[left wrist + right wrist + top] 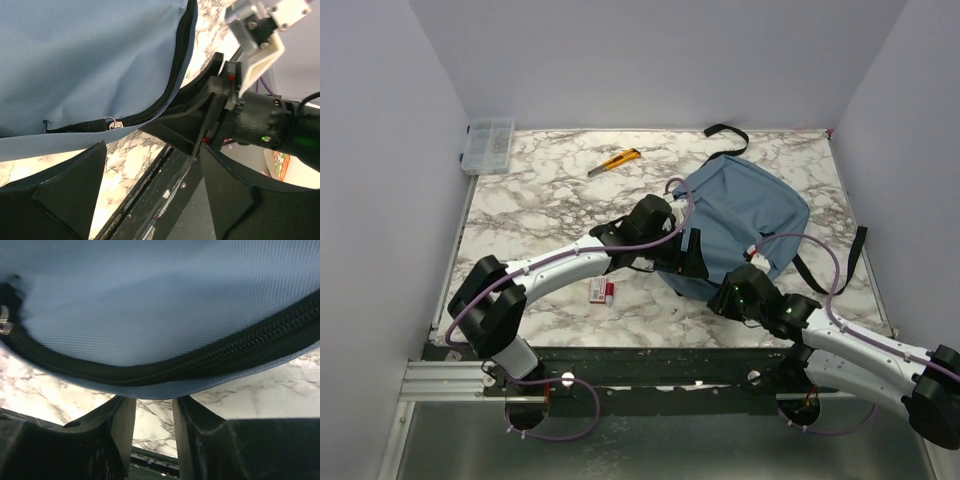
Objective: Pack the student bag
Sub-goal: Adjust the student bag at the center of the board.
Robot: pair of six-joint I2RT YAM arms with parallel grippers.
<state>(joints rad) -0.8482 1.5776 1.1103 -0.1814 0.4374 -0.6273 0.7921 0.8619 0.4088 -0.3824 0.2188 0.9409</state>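
Note:
The student bag (pixel 745 210), a dusty-blue backpack, lies flat at the right of the marble table with black straps trailing off it. My left gripper (pixel 692 256) sits at the bag's near-left edge. In the left wrist view the left gripper (pixel 152 150) stands wide open with nothing between its fingers. The bag's zipper pull (pixel 114 123) lies just beyond them on a dark zipper line. My right gripper (pixel 732 288) is at the bag's near edge. In the right wrist view the right gripper (pixel 152 402) has its jaws apart, with only marble showing in the gap. The bag's hem and zipper (pixel 200 362) lie right at the tips.
A yellow utility knife (pixel 617 160) lies at the back, left of the bag. A clear organizer box (pixel 488 145) sits in the far-left corner. A small red-and-white item (pixel 602 291) lies near the front edge under my left arm. White walls enclose the table.

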